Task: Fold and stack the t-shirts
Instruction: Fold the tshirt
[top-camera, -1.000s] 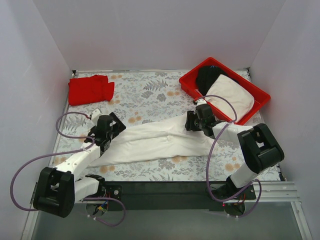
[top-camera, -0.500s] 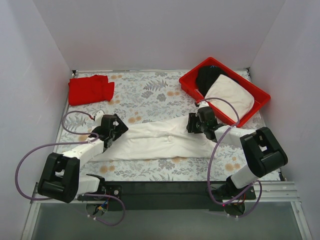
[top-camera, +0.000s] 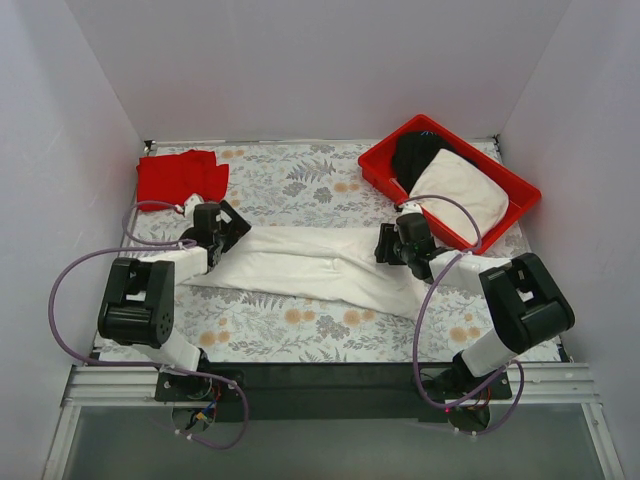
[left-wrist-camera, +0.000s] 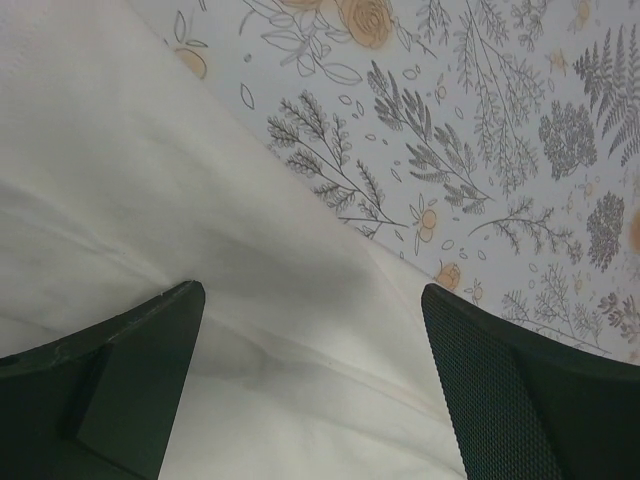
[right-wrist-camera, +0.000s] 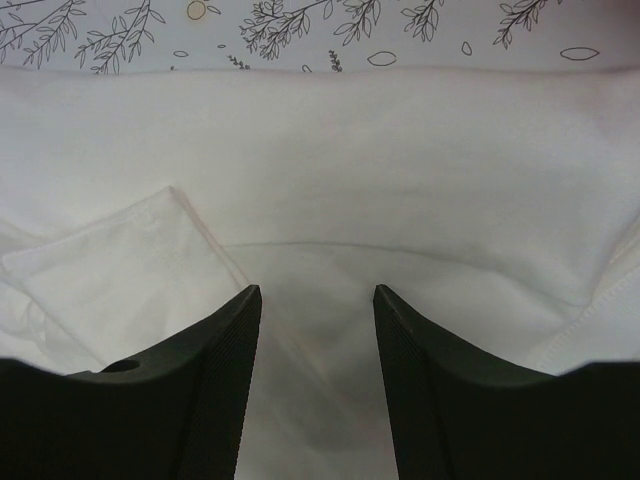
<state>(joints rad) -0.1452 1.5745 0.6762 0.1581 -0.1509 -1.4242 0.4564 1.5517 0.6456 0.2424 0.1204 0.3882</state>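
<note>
Plain matte white walls (top-camera: 320, 70) close in the back and both sides; a flat tabletop covered in pale floral-print sheet (top-camera: 300, 190) fills the middle; a black strip (top-camera: 330, 375) and silver metal rail (top-camera: 560, 380) edge its near side; light is even and soft.

Bright, soft, even light from above gives only faint shadows. The top view is sharp; wrist views look slightly softer.

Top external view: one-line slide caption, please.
Left gripper and right gripper at opposite ends of the stretched white shirt; red shirt back left, tray back right.
</note>
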